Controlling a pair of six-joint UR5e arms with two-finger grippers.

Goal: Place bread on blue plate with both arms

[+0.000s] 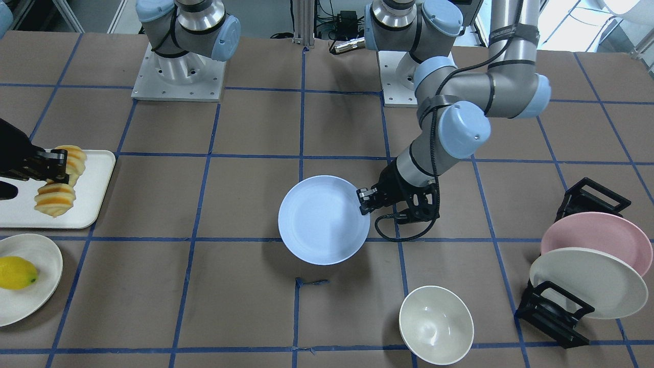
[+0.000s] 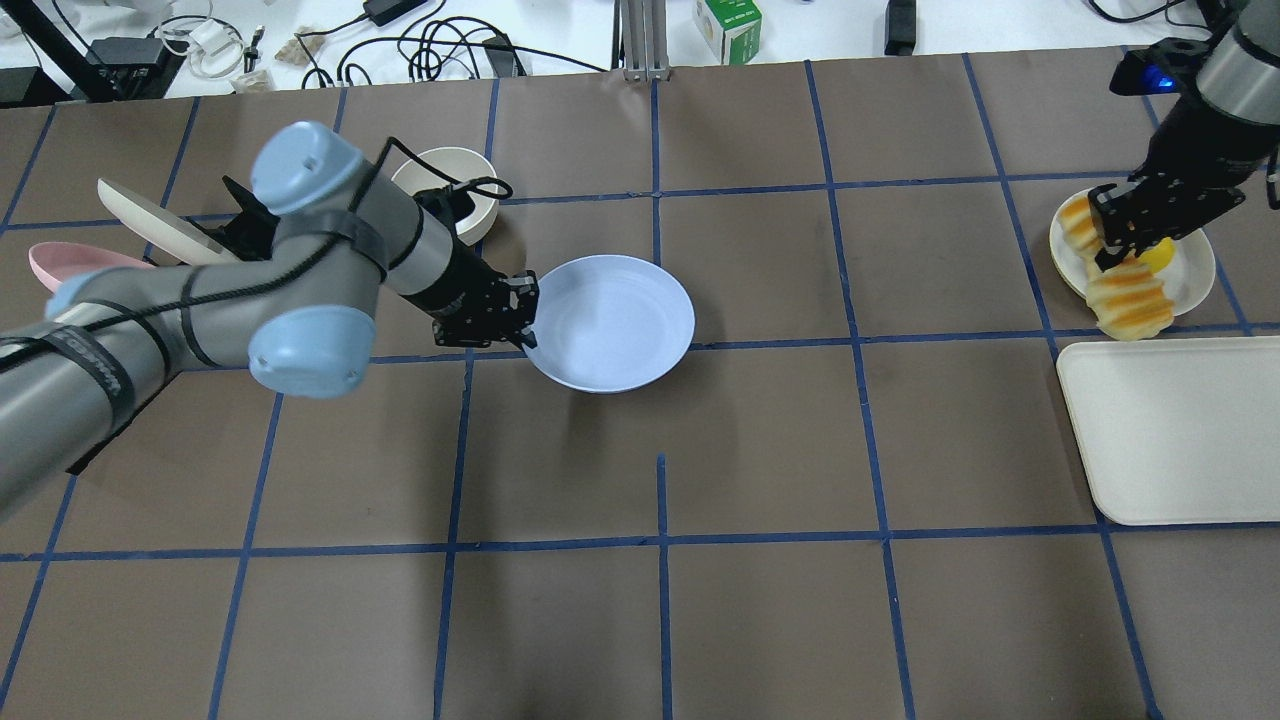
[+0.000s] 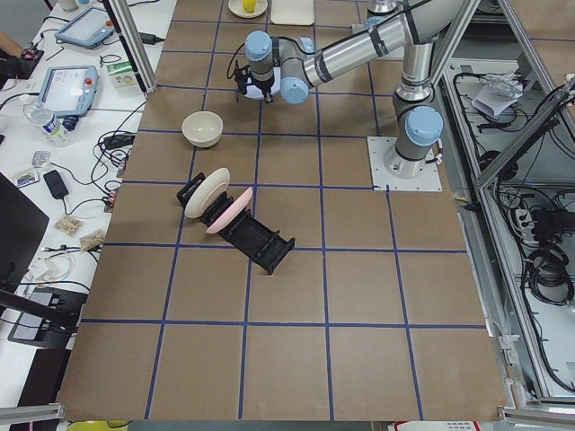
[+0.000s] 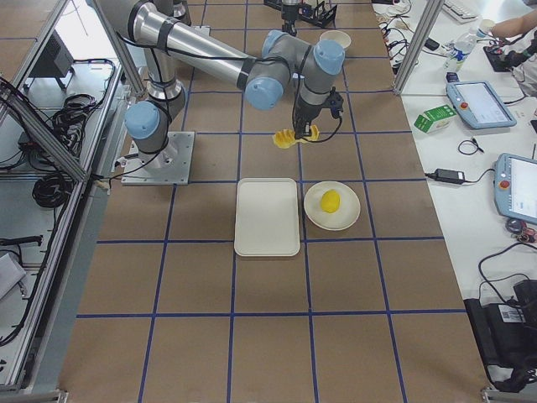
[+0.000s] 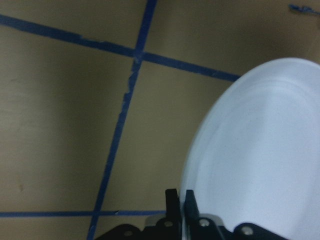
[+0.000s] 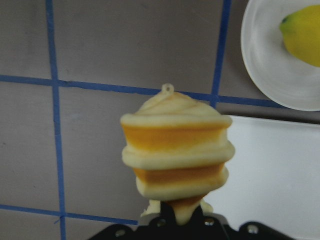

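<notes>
The blue plate point(image 1: 322, 225) is held over mid-table, and also shows in the overhead view point(image 2: 615, 325). My left gripper point(image 1: 364, 200) is shut on its rim on the robot's left side. The left wrist view shows the fingertips point(image 5: 172, 199) pinching the plate's edge point(image 5: 260, 160). A shadow rings the plate; it is off the table. My right gripper point(image 1: 57, 169) is shut on the middle of the bread point(image 1: 55, 198), held in the air by the tray. The ridged orange-and-yellow loaf point(image 2: 1128, 298) droops at both ends and fills the right wrist view point(image 6: 177, 150).
A cream tray point(image 1: 97, 176) lies at the robot's right, with a lemon point(image 1: 17, 272) on a cream plate point(image 1: 48, 266) beside it. A white bowl point(image 1: 436, 324) stands near the blue plate. A black rack holds a pink plate point(image 1: 595, 237) and a cream plate point(image 1: 587, 281).
</notes>
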